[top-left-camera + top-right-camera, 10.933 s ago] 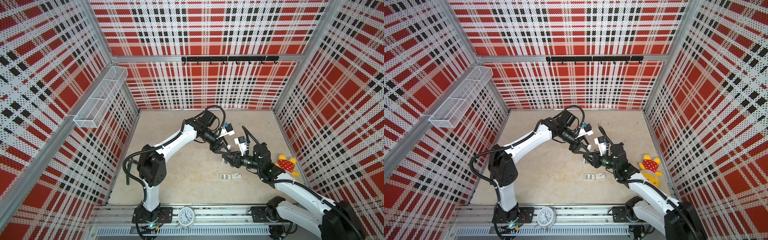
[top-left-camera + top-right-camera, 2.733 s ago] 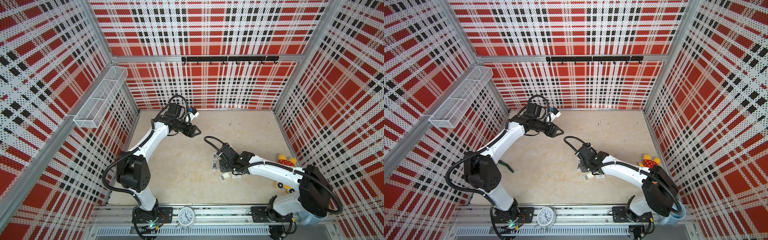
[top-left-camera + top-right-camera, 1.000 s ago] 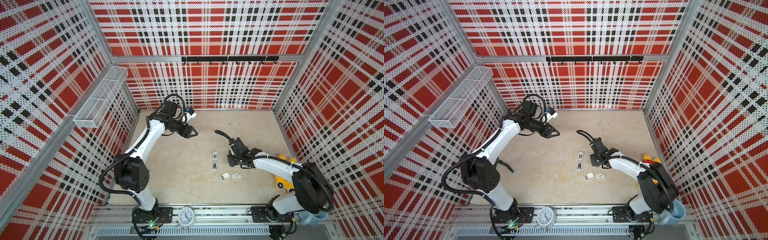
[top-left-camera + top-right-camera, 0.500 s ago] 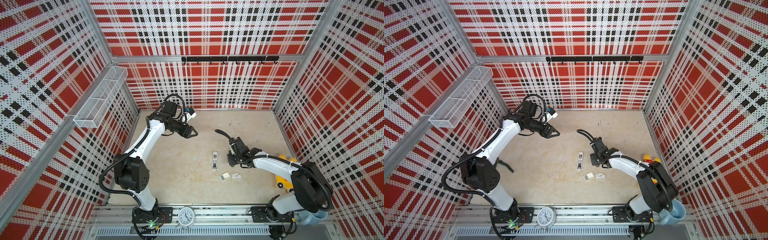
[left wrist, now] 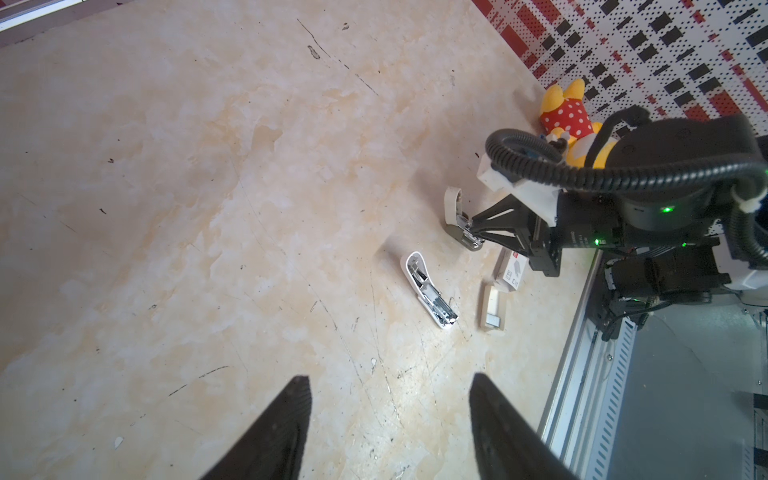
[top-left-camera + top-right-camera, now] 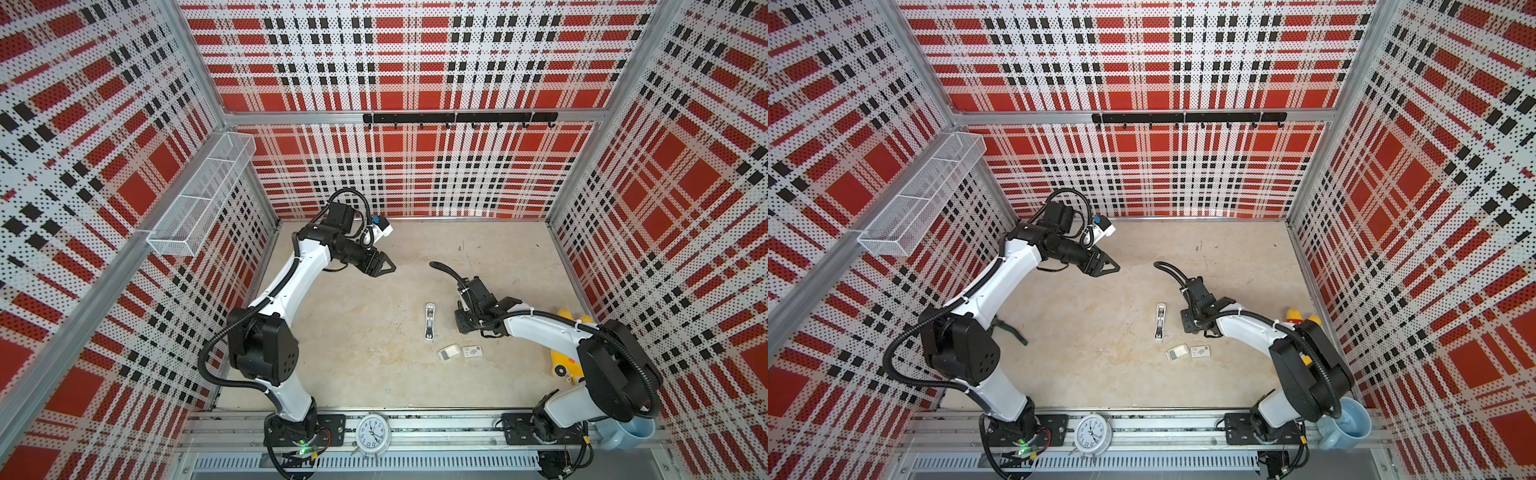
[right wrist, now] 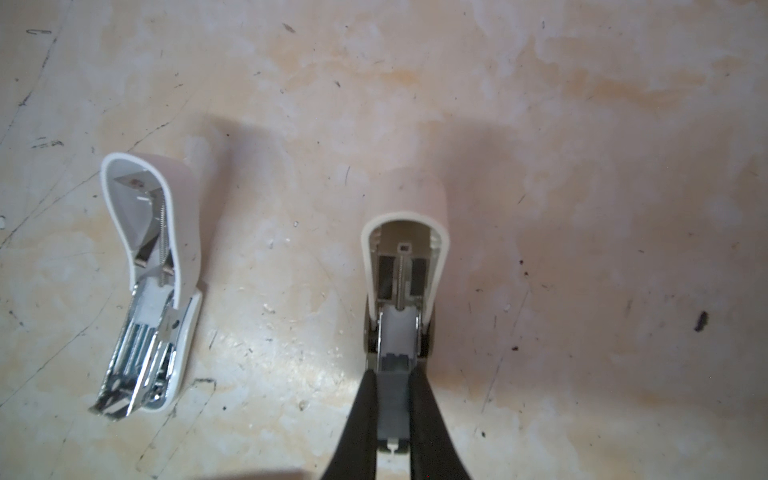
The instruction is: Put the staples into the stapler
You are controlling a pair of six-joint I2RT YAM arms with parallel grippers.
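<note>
- The right gripper (image 7: 393, 376) has its fingers (image 7: 428, 415) pressed in on a grey strip of staples, pinching it over the open track of a beige stapler (image 7: 405, 232). The beige lid stands swung up just beyond the fingertips, and the base sits low at the table (image 6: 353, 374). Whether it rests there I cannot tell.
- A white stapler (image 7: 153, 266) lies open on the table to one side of those fingers. It is near them but touches neither them nor the beige one, and its metal track faces up.
- The other staples (image 5: 494, 320) sit in a small white cardboard tray (image 5: 485, 303) flat on the table. The tray is near the right fingers without touching them, just beside the white stapler's metal end.
- A printed box sleeve (image 5: 513, 272) lies just beside the tray, closer to the right fingers.
- The left gripper (image 5: 390, 415) hangs in the air with its fingers (image 5: 286, 424) spread and nothing between them. Both staplers and the tray lie well apart from them, out ahead of the fingertips.
- A yellow plush toy (image 5: 563, 112) in a red dotted dress lies behind the right gripper, by the wall.
</note>
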